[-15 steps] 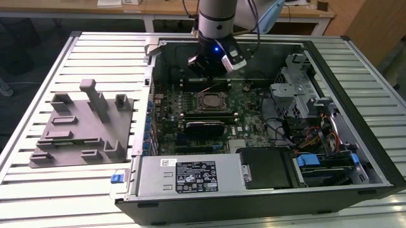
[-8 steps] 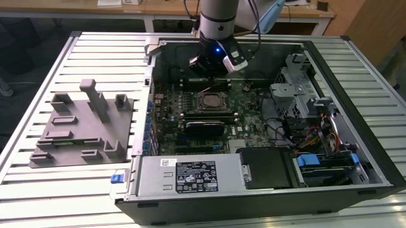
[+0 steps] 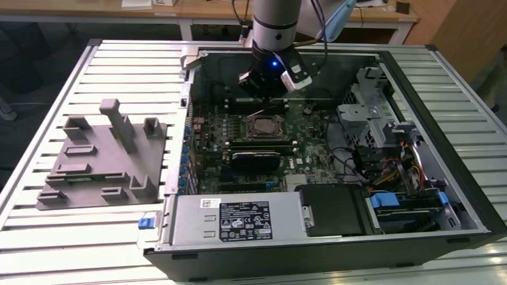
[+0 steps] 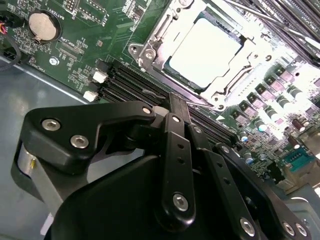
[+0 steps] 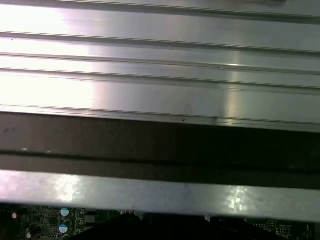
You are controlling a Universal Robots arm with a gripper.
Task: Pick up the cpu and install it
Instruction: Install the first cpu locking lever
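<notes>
The cpu (image 4: pixel 205 50) is a flat square chip with a shiny silver top. It lies inside the metal frame of the motherboard socket (image 4: pixel 150 50), seen in the exterior view as a dark square socket (image 3: pixel 264 126) mid-board. My gripper (image 4: pixel 176 100) hangs above the board beside the memory slots (image 4: pixel 125 82), a short way from the chip. Its black fingers (image 4: pixel 175 145) stand together with nothing between them. In the exterior view the gripper (image 3: pixel 267 88) sits over the far part of the open case, behind the socket.
The open computer case (image 3: pixel 443 148) lies on a slatted aluminium table (image 3: pixel 119 59). A grey plastic fixture block (image 3: pixel 103 157) stands at the exterior view's left. Power supply (image 3: pixel 237 219), drive cage (image 3: pixel 372 107) and cables crowd the case. A coin battery (image 4: pixel 41 26) sits on the board.
</notes>
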